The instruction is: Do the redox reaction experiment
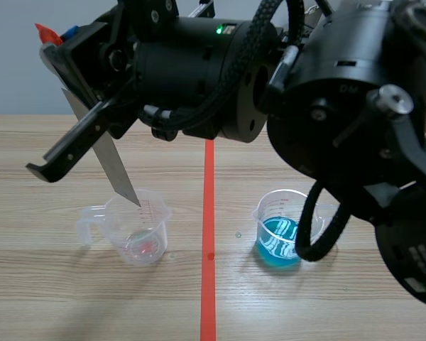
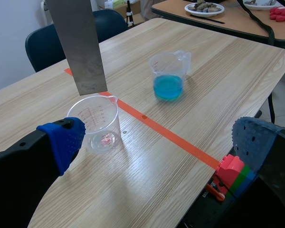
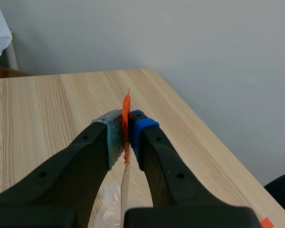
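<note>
While the right gripper [image 3: 127, 136] pinches a metal strip [image 1: 114, 168] over the lower-left clear measuring cup [image 1: 140, 231], its cable [image 1: 302, 226] overlaps the blue-liquid cup [image 1: 278, 240]; the left gripper [image 2: 159, 142] is spread wide.

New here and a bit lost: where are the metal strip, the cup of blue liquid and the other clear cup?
metal strip [image 1: 116, 170]: scene view, its lower half.
cup of blue liquid [image 1: 278, 245]: scene view, blue-filled lower wall.
other clear cup [image 2: 96, 118]: left wrist view, front wall.

A pale wood-grain bench [image 1: 57, 298] takes up the middle of the room, with an orange-red tape line [image 1: 209, 284] running down it. Behind it is a plain grey wall [image 3: 204, 47]. A dark blue chair [image 2: 42, 47] sits at the bench's edge, and a second table [image 2: 242, 27] stands nearby.
</note>
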